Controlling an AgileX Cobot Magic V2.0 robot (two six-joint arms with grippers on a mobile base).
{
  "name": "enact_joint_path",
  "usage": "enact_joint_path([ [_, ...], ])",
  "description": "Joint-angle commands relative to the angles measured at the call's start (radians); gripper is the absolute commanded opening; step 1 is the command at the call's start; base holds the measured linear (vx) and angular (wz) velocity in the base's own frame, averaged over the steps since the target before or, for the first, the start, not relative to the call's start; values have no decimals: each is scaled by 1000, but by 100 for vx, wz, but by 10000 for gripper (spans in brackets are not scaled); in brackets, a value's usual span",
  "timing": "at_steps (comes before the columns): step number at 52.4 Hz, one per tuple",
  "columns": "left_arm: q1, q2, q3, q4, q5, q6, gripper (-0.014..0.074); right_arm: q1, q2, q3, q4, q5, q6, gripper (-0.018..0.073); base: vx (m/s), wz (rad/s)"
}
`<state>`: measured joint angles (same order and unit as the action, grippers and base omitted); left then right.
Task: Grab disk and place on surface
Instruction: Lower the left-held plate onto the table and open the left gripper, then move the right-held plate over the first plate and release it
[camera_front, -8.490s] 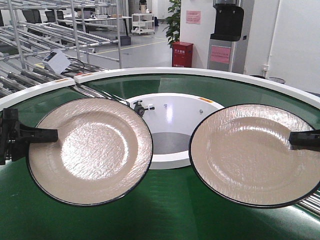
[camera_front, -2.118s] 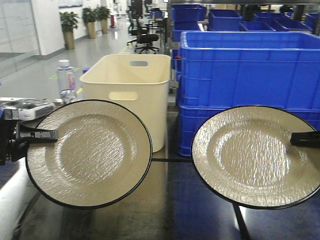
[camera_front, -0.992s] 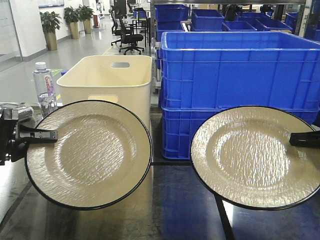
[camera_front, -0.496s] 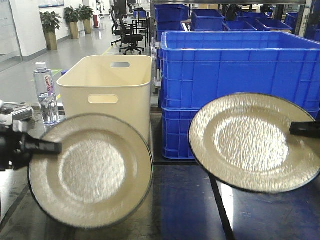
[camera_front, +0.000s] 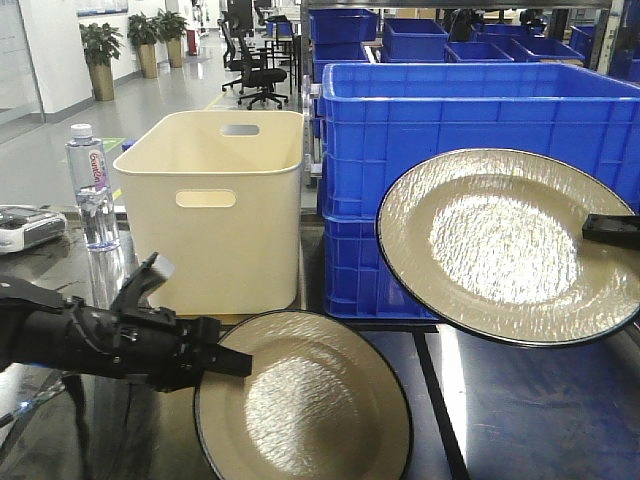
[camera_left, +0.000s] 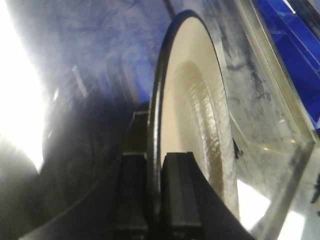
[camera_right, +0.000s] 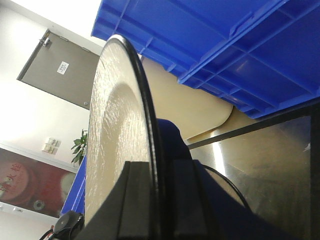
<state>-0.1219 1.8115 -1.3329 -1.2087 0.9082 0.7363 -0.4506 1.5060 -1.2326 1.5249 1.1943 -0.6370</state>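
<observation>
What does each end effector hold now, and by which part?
The left end effector clamps the rim of the lower disk; the right end effector clamps the rim of the raised disk.

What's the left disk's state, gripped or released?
Gripped: the left hand clamps the rim of the left disk from both sides. It hangs low over the tabletop; whether it touches, cannot tell.

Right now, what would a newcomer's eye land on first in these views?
Two big beige, black-rimmed disks dominate. The lower disk sits in the left claw, low at the glossy tabletop, front centre; the raised disk hangs in the right claw before the stacked blue crates.
</observation>
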Motion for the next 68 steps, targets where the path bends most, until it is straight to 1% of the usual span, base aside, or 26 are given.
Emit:
enact_joint_path([
  [1,-21,-43,-30,-82,-65,81,41,-2,-47,-33,152,42,-2,-9,0,0],
  [6,-21,-43,-30,-83,-110,90,111,-2,-47,-33,152,43,-2,-9,0,0],
  [12,-18,-43,-30,-74,-156,102,233,-2,-47,-33,152,43,-2,-9,0,0],
  [14,-18,-43,-30,-70,-166,107,288,-2,-47,-33,152,43,-2,-9,0,0],
  [24,-18,-43,-30,14,-243,107,529,-2,-47,-33,142,37,-15,-9,0,0],
  [29,-16,-46,-32,47,-273,107,591,-2,-47,-33,129,36,-15,-9,0,0],
  [33,-12,-57,-33,80,-305,107,610,-2,-47,-33,116,35,-17,-9,0,0],
  [39,12,-93,-33,127,-354,107,608,4,-47,-33,83,35,-44,-9,0,0],
  [44,50,-147,-33,150,-372,107,600,41,-47,-33,38,-1,-57,-9,0,0],
  [48,79,-199,-33,164,-372,107,587,102,-47,-33,-14,-66,-57,-9,0,0],
  [51,102,-245,-33,172,-362,107,570,166,-46,-33,-59,-123,-57,-9,0,0],
  [52,109,-263,-33,175,-357,107,560,174,-45,-33,-71,-138,-57,-9,0,0],
  [55,124,-308,-33,187,-345,107,526,238,-41,-33,-106,-202,-57,-9,0,0],
  [58,138,-360,-33,193,-324,107,464,305,-32,-33,-129,-273,-55,-9,0,0],
  [62,150,-428,-33,213,-302,107,347,399,-13,-33,-124,-361,-47,-9,0,0],
  [65,152,-472,-33,219,-290,104,232,458,9,-33,-116,-431,-46,-9,0,0],
  [68,152,-507,-33,226,-283,104,97,523,35,-33,-116,-495,-54,-9,0,0],
])
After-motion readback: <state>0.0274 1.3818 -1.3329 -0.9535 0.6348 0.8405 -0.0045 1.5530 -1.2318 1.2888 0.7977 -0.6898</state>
